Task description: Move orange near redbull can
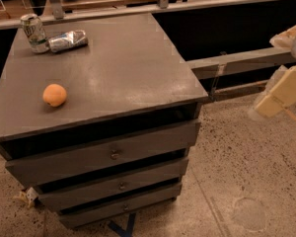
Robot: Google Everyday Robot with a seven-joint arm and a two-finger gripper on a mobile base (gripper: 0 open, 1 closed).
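Observation:
The orange (55,95) sits on the grey drawer cabinet's top (128,68), near its front left. The redbull can (68,40), silver and crinkled, lies on its side at the back left of the top, well behind the orange. My gripper (278,95), cream-coloured, hangs at the right edge of the view, off the cabinet and above the floor, far to the right of both things. It holds nothing that I can see.
A stouter can with green-and-white print (34,32) stands upright, touching the redbull can's left end. The cabinet has three drawers (113,154) in front. A railing (237,60) runs behind and to the right. Speckled floor (246,181) lies to the right.

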